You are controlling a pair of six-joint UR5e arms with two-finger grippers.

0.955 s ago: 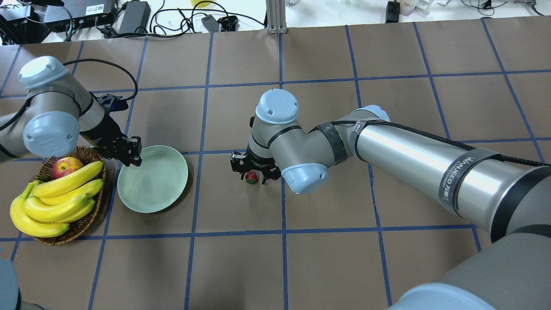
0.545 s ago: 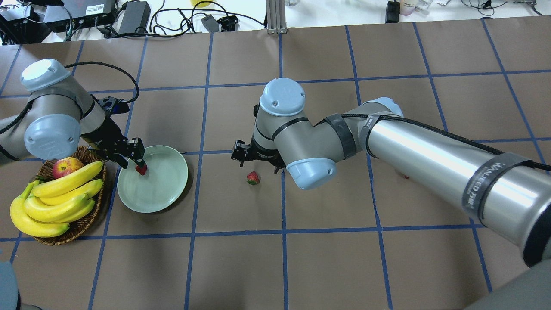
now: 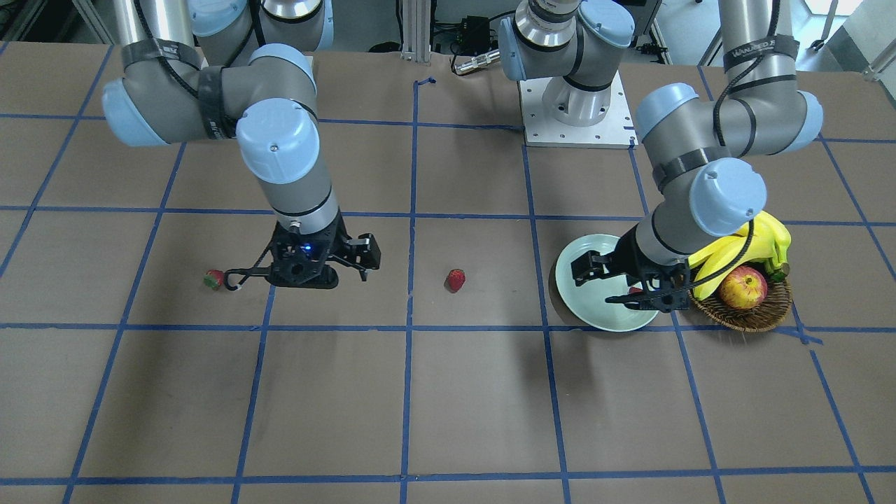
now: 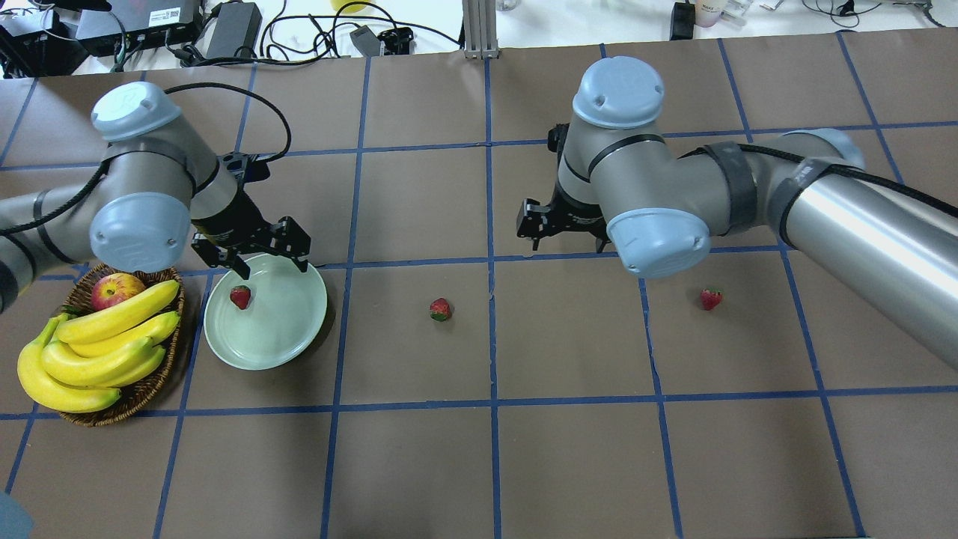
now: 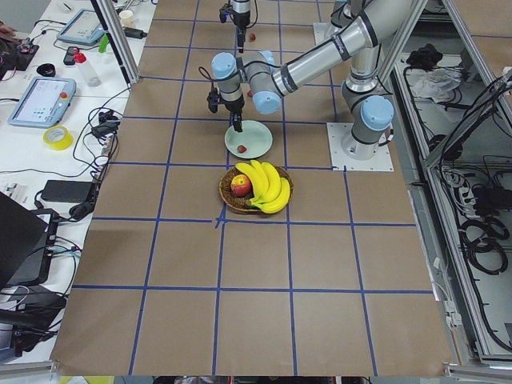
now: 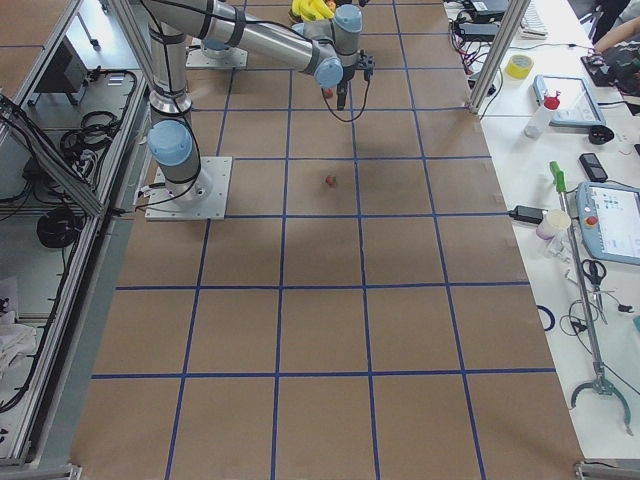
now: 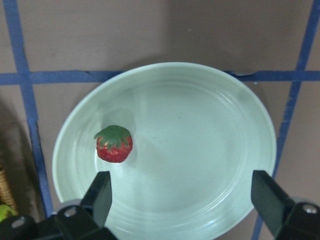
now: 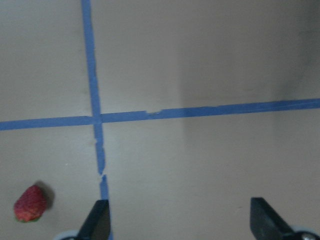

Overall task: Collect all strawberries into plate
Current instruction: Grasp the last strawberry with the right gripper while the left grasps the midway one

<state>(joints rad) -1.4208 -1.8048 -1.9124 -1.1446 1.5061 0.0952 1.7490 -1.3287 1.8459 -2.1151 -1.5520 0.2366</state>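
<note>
One strawberry [image 4: 240,296] lies in the left part of the pale green plate [image 4: 292,329]; it also shows in the left wrist view [image 7: 114,144]. My left gripper [image 4: 254,253] hangs open and empty over the plate's far rim [image 7: 165,70]. A second strawberry [image 4: 440,309] lies on the table right of the plate. A third strawberry [image 4: 710,299] lies further right. My right gripper [image 4: 565,233] is open and empty, above the table between those two and farther back. One strawberry [image 8: 30,204] shows at the lower left of the right wrist view.
A brown wicker basket [image 4: 150,385] with bananas [image 4: 97,344] and a red-yellow apple [image 4: 116,290] stands directly left of the plate. Blue tape lines grid the brown table. Cables and boxes lie beyond the far edge.
My left gripper opened, left a strawberry in the plate and moved right and back. My right gripper lifted off the middle strawberry and swung right, uncovering the third strawberry.
</note>
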